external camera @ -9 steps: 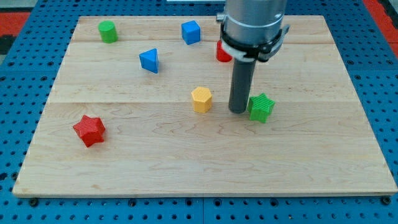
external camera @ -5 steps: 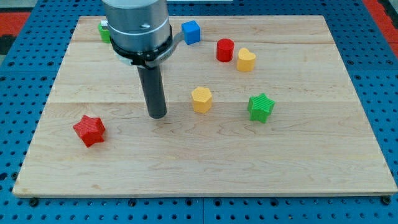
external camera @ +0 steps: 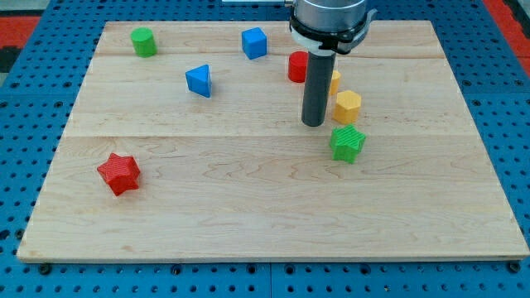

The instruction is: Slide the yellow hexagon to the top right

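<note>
The yellow hexagon (external camera: 347,106) sits right of the board's centre, in the upper half, flat on one face with its hexagonal top facing up; it is squat, with no long axis that I can make out; my tip (external camera: 313,124) rests just beside it on the view's left, slightly lower, and whether they touch cannot be told. There is no pincer on this arm, only the dark rod, so nothing is held. Just above the hexagon, the rod partly hides a second yellow block (external camera: 334,80) whose shape cannot be made out; left of the rod stands a red cylinder (external camera: 297,66); just below the hexagon lies a green star (external camera: 348,142), near it but apart. Further out are a blue cube (external camera: 254,42) near the view's top, a blue triangle (external camera: 199,80) to the left, a green cylinder (external camera: 143,41) at the top left, and a red star (external camera: 119,173) at the lower left. The counter (external camera: 248,215) is a pale wooden board of joined planks; it lies on a blue pegboard (external camera: 25,165) dotted with holes, with red showing at the top corners; no writing or label can be read.
</note>
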